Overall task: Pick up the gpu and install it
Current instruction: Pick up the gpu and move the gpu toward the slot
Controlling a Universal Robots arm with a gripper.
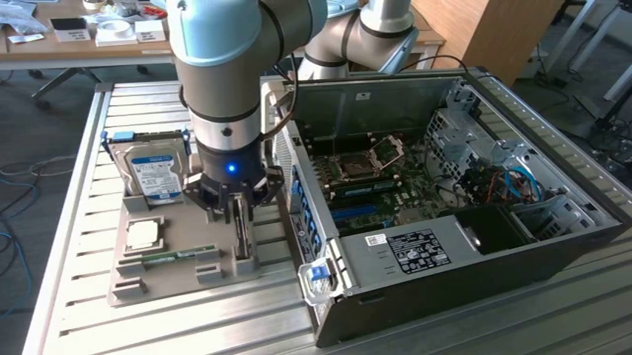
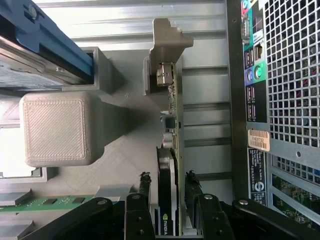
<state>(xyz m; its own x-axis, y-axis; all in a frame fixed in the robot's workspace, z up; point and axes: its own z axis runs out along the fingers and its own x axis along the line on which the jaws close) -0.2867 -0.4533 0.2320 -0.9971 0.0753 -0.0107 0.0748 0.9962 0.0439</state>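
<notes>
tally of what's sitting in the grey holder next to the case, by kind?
Hard drive: 1
Pale square block: 1
Memory stick: 1
gpu: 1
Total: 4

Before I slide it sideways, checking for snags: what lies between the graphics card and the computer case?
In the wrist view, only bare slatted table lies between the graphics card and the computer case, plus one finger of the gripper.
</notes>
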